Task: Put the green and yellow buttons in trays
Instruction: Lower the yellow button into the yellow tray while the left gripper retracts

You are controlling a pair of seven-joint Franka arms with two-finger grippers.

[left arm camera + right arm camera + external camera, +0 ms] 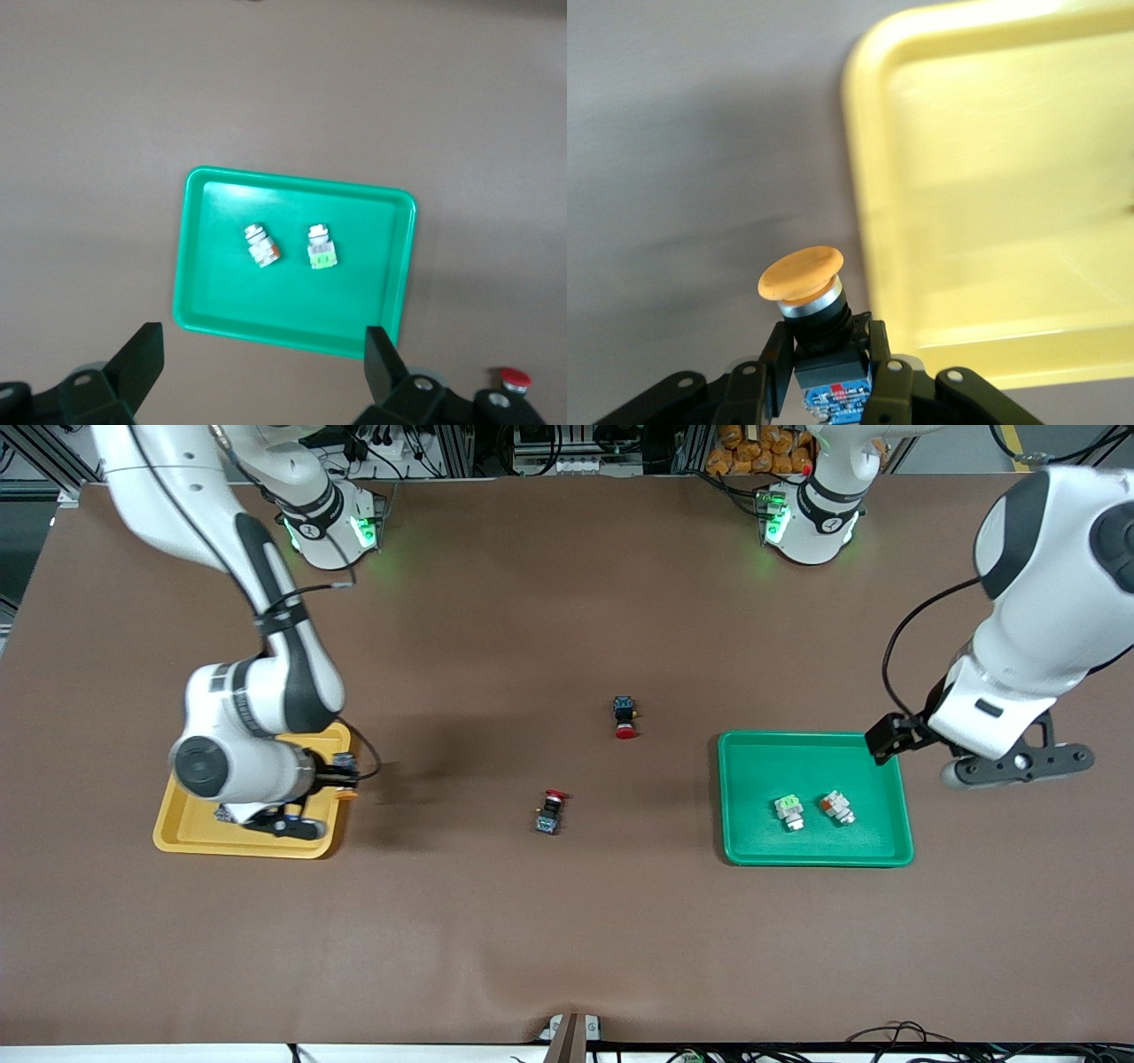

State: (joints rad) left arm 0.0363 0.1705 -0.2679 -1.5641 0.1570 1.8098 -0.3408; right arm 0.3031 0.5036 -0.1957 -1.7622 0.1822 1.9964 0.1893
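Observation:
My right gripper [826, 343] is shut on a black-blue button with an orange-yellow cap [801, 273]. It holds the button over the table just beside the yellow tray's rim [864, 190]. In the front view this gripper [335, 777] and the button [346, 794] are at the yellow tray's [190, 834] edge toward the table's middle. The arm hides much of that tray. Two whitish buttons [788, 812] [837, 808] lie in the green tray [815, 757]. My left gripper [888, 740] is open and empty over that tray's corner; its wrist view shows both buttons [262, 247] [321, 248] and the tray [213, 305].
Two dark switches with red caps lie on the brown table between the trays, one [626, 717] farther from the front camera, one [551, 812] nearer. A small dark thing [223, 812] shows on the yellow tray under the right arm.

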